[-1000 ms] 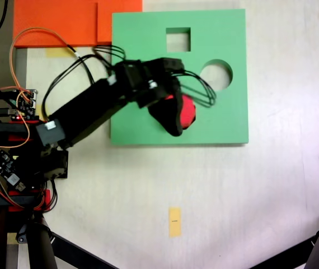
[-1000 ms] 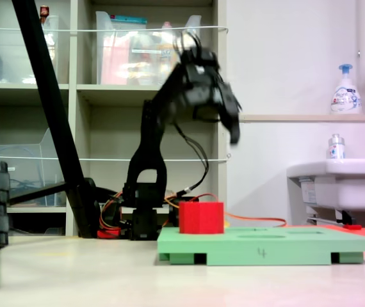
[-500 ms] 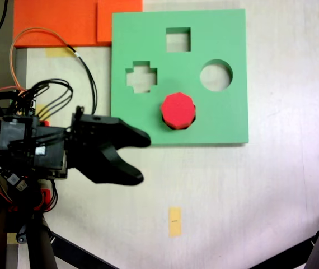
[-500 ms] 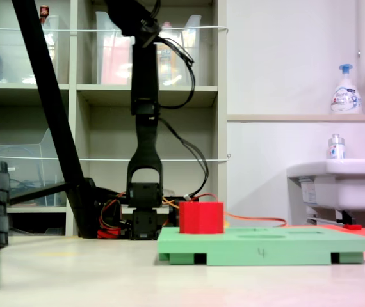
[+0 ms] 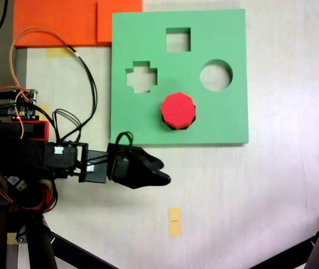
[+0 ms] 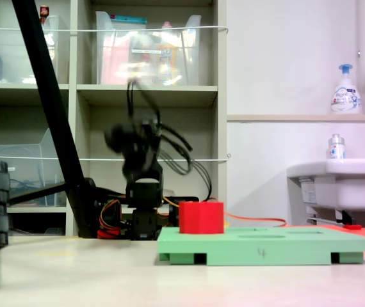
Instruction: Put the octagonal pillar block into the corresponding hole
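Oddly, the gripper is a motion-blurred smear in the second exterior view, and in the first exterior view its dark fingers merge, so I cannot tell whether they are apart. Well apart from it, the octagonal pillar block stands upright in the green foam board, hiding the eight-sided cutout beneath it.

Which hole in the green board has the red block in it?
The eight-sided hole, nearest the board's bottom edge in the first exterior view, holds the red block. The square, cross and round holes are empty.
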You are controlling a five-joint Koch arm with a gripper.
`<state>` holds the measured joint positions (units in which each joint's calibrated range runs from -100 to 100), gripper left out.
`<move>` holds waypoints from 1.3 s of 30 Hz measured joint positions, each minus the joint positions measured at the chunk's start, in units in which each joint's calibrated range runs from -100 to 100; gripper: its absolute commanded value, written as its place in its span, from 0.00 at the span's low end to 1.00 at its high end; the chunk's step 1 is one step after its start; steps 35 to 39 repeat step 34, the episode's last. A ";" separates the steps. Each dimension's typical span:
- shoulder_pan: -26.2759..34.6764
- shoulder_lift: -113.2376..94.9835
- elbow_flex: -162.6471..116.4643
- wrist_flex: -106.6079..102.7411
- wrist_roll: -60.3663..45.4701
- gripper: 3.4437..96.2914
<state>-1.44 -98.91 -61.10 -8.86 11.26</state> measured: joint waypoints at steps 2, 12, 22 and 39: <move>0.98 0.14 -14.11 5.38 -2.93 0.49; 1.51 -0.55 -38.12 19.38 -7.03 0.49; 1.07 -0.55 -37.92 16.54 -7.03 0.49; 0.98 -0.55 -37.92 16.45 -7.03 0.49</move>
